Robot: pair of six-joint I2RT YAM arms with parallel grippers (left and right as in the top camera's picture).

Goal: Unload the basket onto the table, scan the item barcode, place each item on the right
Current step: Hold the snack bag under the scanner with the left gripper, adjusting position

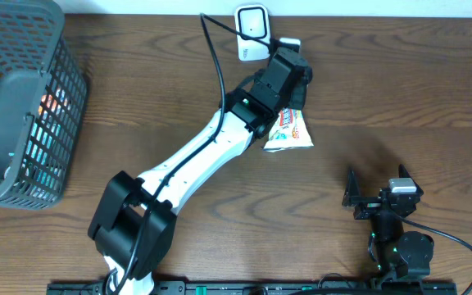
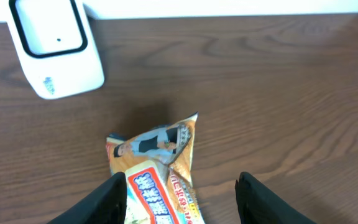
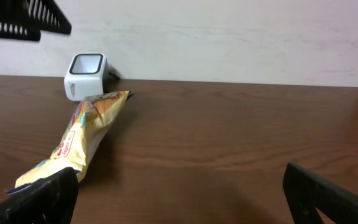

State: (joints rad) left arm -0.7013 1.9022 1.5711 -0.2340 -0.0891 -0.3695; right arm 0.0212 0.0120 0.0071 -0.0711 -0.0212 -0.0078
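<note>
The left end effector (image 2: pixel 182 182) hangs well above the snack packet (image 2: pixel 157 155) with its two fingers about half open. It is not squeezing the packet. Both fingers are clear of the bag. The packet lies flat on the table (image 2: pixel 291 93), with its top end just beside the white scanner (image 2: pixel 55 46). I think it lies there so the scanner's window can read the barcode, though no barcode shows from here. The arm stands above the bag, probably so it can grab or turn it if needed. The right end effector (image 3: pixel 179 180) is wide open, holds nothing, and waits well apart from the packet.
</note>
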